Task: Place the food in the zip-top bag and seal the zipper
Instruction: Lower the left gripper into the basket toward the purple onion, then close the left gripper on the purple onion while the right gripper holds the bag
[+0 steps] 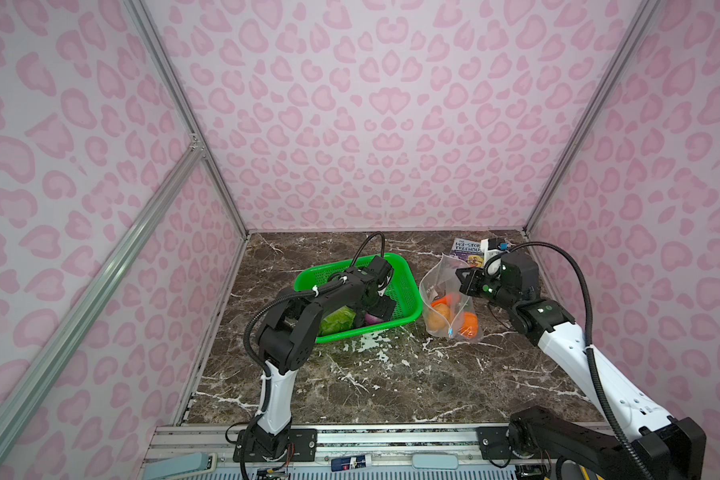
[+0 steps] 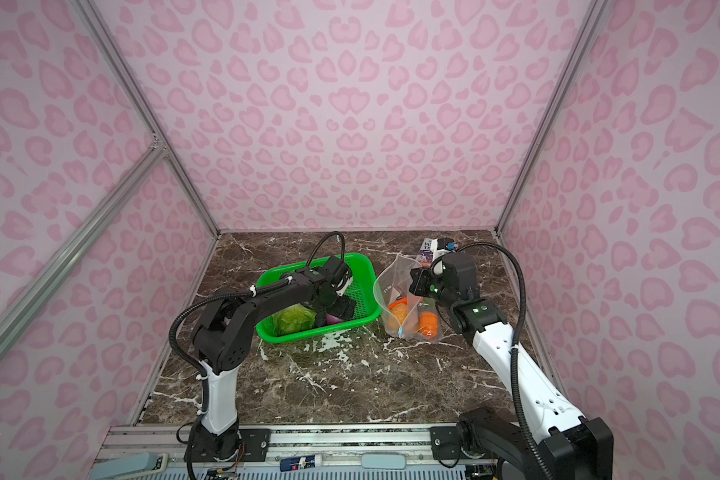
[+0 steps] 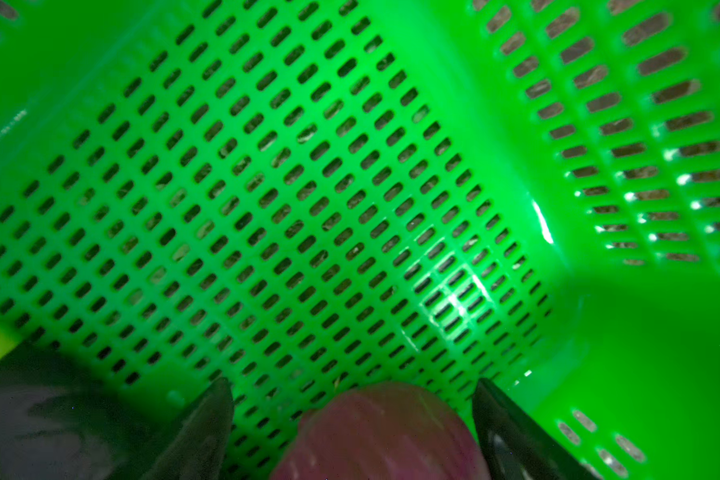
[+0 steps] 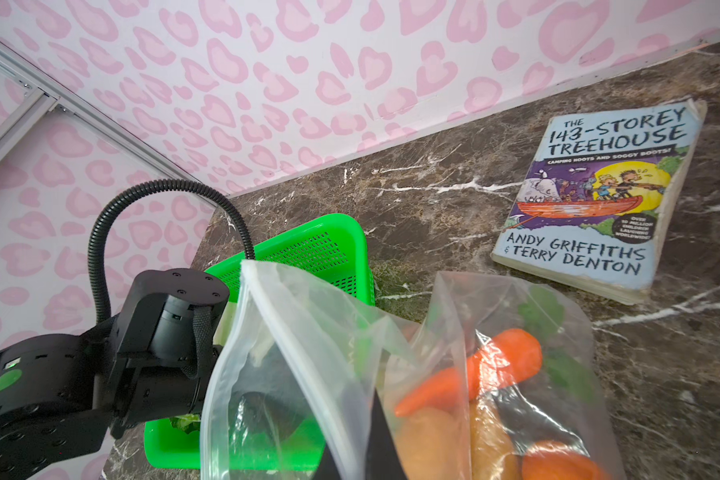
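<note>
Straddling purple onion (image 3: 379, 432) beside eggplant (image 3: 46, 415) in green basket (image 3: 267, 166), left gripper (image 3: 352, 388) stands spread; right gripper (image 1: 461, 277) pinches zip-top bag (image 1: 433, 284).

Left claw (image 3: 352, 390) points down with jaws wide apart (right claw (image 1: 465, 281) is pinched tight, held higher)

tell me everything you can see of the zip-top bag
The zip-top bag is clear, crinkly plastic, standing on the marble table just right of the green basket. Its mouth is held open and up by the shut right gripper. A blue slider sits at the near end of the zipper. Inside show a carrot, potatoes and a pumpkin.
</note>
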### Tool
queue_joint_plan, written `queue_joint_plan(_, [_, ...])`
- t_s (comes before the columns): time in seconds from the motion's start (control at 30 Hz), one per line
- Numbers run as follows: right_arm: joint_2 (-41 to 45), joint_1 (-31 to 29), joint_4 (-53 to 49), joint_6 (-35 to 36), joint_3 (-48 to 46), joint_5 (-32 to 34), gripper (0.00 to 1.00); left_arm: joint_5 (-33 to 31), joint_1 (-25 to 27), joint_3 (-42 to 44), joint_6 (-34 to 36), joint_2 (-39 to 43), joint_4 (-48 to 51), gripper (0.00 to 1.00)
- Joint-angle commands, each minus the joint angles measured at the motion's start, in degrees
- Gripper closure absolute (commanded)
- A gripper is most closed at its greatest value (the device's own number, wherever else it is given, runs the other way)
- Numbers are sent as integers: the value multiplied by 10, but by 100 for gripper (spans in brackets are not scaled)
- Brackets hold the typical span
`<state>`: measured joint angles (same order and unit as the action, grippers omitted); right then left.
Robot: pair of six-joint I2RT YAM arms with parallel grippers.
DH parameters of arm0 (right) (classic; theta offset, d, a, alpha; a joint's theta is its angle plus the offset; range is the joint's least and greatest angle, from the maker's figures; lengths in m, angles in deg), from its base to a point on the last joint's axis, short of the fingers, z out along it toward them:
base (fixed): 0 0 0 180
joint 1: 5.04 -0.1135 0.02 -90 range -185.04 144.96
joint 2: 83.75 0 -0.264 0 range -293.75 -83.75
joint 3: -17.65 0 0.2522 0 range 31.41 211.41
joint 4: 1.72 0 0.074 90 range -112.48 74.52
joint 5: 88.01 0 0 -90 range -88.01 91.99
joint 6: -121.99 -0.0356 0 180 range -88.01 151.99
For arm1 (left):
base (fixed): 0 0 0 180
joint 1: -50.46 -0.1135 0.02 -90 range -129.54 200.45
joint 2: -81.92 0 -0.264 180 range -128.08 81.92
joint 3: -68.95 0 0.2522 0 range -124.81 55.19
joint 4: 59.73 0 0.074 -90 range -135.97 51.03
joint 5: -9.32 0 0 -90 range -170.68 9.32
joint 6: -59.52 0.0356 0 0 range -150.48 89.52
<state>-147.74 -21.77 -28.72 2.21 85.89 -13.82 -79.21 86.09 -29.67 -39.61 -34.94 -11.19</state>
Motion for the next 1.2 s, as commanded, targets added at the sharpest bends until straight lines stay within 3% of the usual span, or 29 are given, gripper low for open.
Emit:
queue_joint_plan(0.0, [1, 0, 10, 4, -3, 8, 100, -9, 0, -11, 7, -4, 7, 18])
queue_joint_plan(0.3, [7, 5, -12, 20, 8, 32, 100, -4, 0, -17, -5, 24, -6, 39])
queue_joint_plan(0.57, [63, 93, -115, 84, 79, 53, 100, 24, 0, -21, -25, 66, -34, 47])
queue_joint_plan(0.7, [92, 142, -160, 110, 116, 57, 100, 30, -2, -22, -25, 78, -38, 47])
queue_joint_plan(0.87, [102, 149, -184, 129, 139, 74, 100, 24, -2, -12, -29, 81, -36, 43])
queue_joint_plan(1.17, [78, 145, -88, 56, 44, -13, 100, -7, -2, 38, -51, 125, -7, 21])
